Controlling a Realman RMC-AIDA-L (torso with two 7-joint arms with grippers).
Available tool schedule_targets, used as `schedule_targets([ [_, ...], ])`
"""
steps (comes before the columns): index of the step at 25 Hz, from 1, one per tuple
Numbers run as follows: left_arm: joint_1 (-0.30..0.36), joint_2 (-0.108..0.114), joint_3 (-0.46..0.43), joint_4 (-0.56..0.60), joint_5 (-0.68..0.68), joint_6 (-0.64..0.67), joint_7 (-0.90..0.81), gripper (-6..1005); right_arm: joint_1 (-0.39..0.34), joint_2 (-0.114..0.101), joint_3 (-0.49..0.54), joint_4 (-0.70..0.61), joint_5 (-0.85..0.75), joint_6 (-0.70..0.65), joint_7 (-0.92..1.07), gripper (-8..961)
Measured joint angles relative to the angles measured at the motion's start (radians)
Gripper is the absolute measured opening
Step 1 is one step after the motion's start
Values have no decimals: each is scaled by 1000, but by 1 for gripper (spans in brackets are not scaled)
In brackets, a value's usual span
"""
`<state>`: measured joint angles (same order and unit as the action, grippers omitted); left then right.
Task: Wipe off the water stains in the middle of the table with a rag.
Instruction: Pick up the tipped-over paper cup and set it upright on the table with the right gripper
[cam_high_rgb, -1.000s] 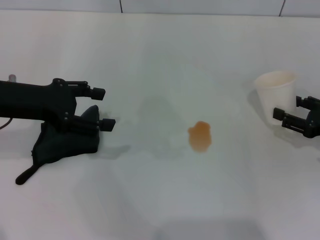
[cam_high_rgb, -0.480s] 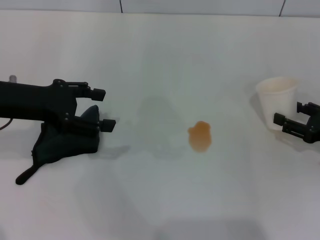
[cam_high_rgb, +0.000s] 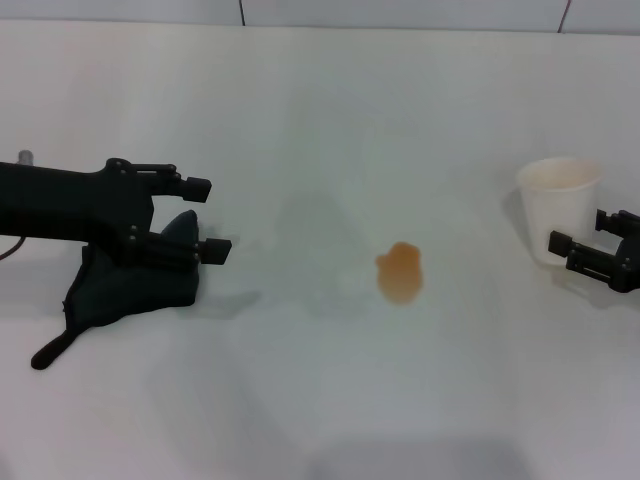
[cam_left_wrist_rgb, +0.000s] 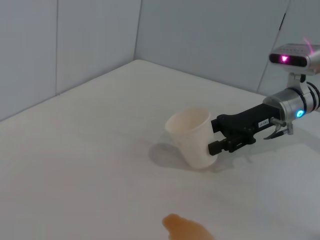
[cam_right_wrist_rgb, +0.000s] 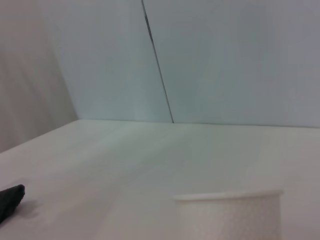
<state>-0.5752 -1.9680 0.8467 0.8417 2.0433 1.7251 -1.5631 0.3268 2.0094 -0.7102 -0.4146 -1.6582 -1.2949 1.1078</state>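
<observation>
While the left gripper, fingers apart, hovers over the rag, the water stain lies mid-bench (right gripper holding the cup)

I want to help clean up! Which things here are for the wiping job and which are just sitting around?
For the job: the rag under the left gripper, the water stain, the table.

Just there: the cup, held in the right gripper.
</observation>
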Motion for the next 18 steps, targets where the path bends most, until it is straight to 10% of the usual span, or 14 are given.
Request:
schedule_targets([
  [18, 0, 0, 2, 4, 0, 1, -11, 886, -12, -3, 0, 16, -4, -5, 6, 759],
])
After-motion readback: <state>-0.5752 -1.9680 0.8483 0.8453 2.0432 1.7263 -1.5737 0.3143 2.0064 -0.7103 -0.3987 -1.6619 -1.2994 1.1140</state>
